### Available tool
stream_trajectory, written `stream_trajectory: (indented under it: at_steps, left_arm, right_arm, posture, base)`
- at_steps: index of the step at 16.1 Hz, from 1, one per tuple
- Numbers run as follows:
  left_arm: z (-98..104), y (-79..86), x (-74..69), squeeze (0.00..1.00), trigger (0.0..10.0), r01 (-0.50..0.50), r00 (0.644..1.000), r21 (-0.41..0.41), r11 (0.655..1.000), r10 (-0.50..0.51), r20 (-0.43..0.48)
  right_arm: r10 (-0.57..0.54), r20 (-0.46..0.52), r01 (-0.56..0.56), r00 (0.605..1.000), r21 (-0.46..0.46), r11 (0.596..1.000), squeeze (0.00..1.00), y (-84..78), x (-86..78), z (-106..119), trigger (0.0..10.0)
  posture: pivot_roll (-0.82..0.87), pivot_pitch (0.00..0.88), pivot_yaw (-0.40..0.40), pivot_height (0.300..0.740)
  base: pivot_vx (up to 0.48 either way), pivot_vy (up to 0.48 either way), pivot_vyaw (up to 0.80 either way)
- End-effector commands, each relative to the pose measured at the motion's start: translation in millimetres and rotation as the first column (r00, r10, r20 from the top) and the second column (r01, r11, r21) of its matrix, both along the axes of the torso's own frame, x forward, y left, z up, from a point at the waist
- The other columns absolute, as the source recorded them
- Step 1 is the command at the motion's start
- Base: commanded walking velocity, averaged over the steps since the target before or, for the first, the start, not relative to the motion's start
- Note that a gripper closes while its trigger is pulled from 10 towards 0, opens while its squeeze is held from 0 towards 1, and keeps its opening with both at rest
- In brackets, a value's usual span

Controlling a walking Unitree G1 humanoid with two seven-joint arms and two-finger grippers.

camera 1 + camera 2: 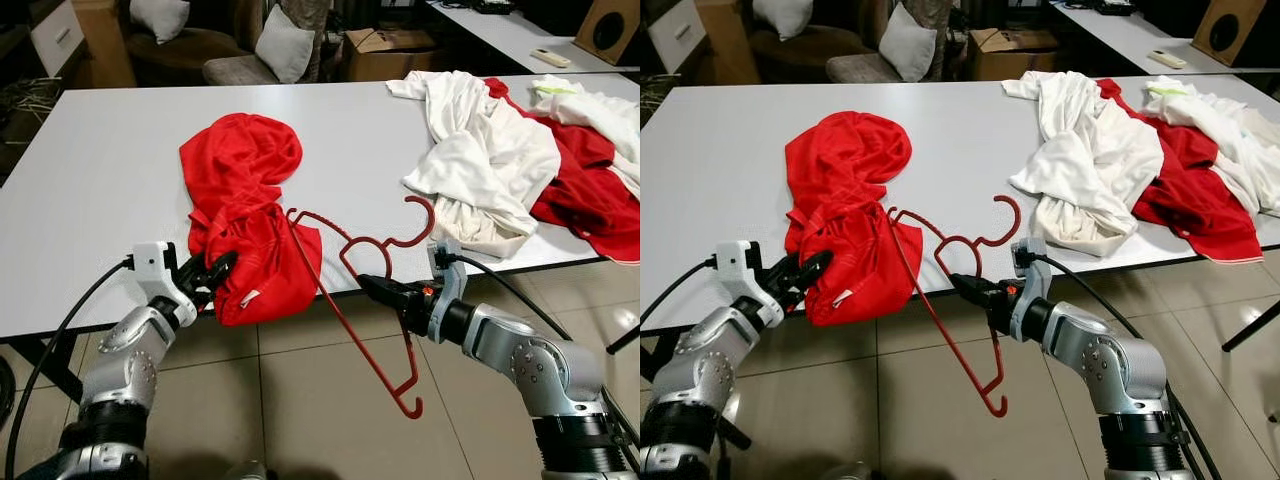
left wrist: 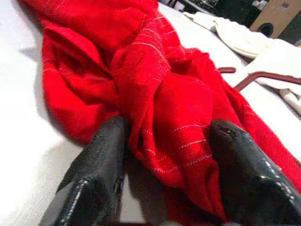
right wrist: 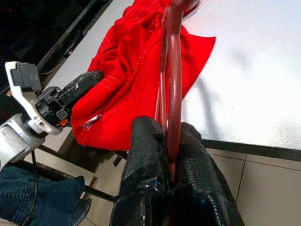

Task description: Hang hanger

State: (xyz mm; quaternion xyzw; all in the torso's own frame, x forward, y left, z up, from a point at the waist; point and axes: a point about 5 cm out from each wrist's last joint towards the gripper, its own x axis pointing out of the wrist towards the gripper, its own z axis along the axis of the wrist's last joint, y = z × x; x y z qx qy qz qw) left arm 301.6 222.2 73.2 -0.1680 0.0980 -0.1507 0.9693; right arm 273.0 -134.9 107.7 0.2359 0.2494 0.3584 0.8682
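Hanger (image 1: 352,300) overhanging table edge (image 1: 80,325)

Both silver arms are reaching forward toward the near edge of the white table (image 1: 90,200). The left gripper (image 1: 215,272) is sitting at that edge, its two black fingers (image 2: 101,155) spread around a bunched fold of the red garment (image 1: 245,215) (cloth is filling the gap between them). The right gripper (image 1: 372,288) is hovering just off the table's edge, angled inward, its fingers (image 3: 146,150) pinching the bar of the red hanger (image 1: 375,335).
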Motion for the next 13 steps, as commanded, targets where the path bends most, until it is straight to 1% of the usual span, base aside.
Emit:
stream_trajectory:
  at_steps: [1, 2, 4, 6, 7, 8, 9, 10, 11, 12, 13]
  left_arm:
    - [2.6, 0.0, 2.3, 0.0, 0.0, 0.003, 1.0, -0.009, 1.0, -0.003, 0.017]
    - [3.0, -0.1, 2.7, 0.0, 0.0, 0.003, 1.0, -0.005, 1.0, -0.003, 0.023]
    - [6.2, 2.2, 5.5, 0.0, 0.0, -0.033, 0.998, 0.012, 0.999, 0.033, 0.054]
    - [10.7, 1.9, 8.2, 0.0, 0.0, -0.039, 0.995, 0.053, 0.998, 0.034, 0.09]
    - [13.4, 1.0, 9.3, 0.0, 0.0, -0.034, 0.994, 0.09, 0.995, 0.024, 0.107]
    - [18.1, -0.7, 10.1, 0.0, 0.0, -0.014, 0.991, 0.179, 0.984, -0.009, 0.13]
    - [30.7, -4.7, 11.4, 0.0, 0.0, 0.034, 0.98, 0.405, 0.914, -0.109, 0.164]
    - [41.1, -7.9, 13.0, 0.0, 0.0, 0.055, 0.966, 0.544, 0.837, -0.182, 0.182]
    - [57.3, -11.4, 16.4, 0.0, 0.0, 0.04, 0.946, 0.622, 0.782, -0.23, 0.227]
    - [73.6, -15.0, 19.6, 0.0, 0.0, 0.022, 0.918, 0.707, 0.707, -0.294, 0.265]
    - [90.4, -20.5, 21.5, 0.0, 0.0, 0.004, 0.879, 0.81, 0.587, -0.388, 0.277]
  right_arm:
    - [0.002, 0.028, -0.002, 1.0, -0.004, 1.0, 0.0, -0.7, 0.3, 4.7, 10.0]
    - [0.002, 0.028, -0.002, 1.0, -0.006, 1.0, 0.0, -0.6, 0.2, 4.4, 10.0]
    - [0.002, 0.029, -0.002, 1.0, -0.009, 1.0, 0.0, -1.0, -0.4, 4.0, 10.0]
    - [0.004, 0.03, -0.004, 1.0, -0.018, 1.0, 0.0, -1.5, -1.2, 3.2, 10.0]
    - [0.009, 0.032, -0.008, 0.999, -0.027, 1.0, 0.0, -1.8, -1.6, 2.7, 10.0]
    - [0.016, 0.035, -0.014, 0.999, -0.036, 0.999, 0.0, -1.7, -2.1, 1.9, 10.0]
    - [0.017, 0.036, -0.015, 0.999, -0.036, 0.999, 0.0, -1.5, -2.3, 1.6, 10.0]
    - [0.015, 0.034, -0.014, 0.999, -0.033, 0.999, 0.0, -1.1, -1.9, 0.9, 10.0]
    - [0.016, 0.03, -0.015, 0.999, -0.023, 1.0, 0.0, 0.3, -1.0, 0.2, 10.0]
    - [0.023, 0.025, -0.022, 0.999, -0.01, 1.0, 0.0, 3.4, 0.3, -0.7, 10.0]
    - [0.033, 0.022, -0.033, 0.999, -0.002, 0.999, 0.0, 7.3, 1.8, -1.5, 10.0]
  posture:
    - [-0.08, 0.0, 0.004, 0.74]
    - [-0.08, 0.0, 0.005, 0.74]
    - [-0.08, 0.0, 0.006, 0.74]
    - [-0.08, 0.0, 0.006, 0.74]
    - [-0.08, 0.0, 0.006, 0.74]
    - [-0.08, 0.0, 0.006, 0.74]
    - [-0.08, 0.0, 0.002, 0.74]
    - [-0.07, 0.0, 0.0, 0.74]
    - [-0.07, 0.0, -0.003, 0.74]
    - [-0.06, 0.0, -0.006, 0.74]
    - [-0.06, 0.0, -0.007, 0.74]
  base:
    - [0.0, 0.0, 0.0]
    - [0.0, 0.0, 0.0]
    - [0.0, 0.0, 0.0]
    - [0.0, 0.0, 0.0]
    - [0.0, 0.0, 0.0]
    - [0.0, 0.0, 0.0]
    - [0.0, 0.0, 0.0]
    - [0.0, 0.0, 0.0]
    - [0.0, 0.0, 0.0]
    - [0.0, 0.0, 0.0]
    - [0.0, 0.0, 0.0]
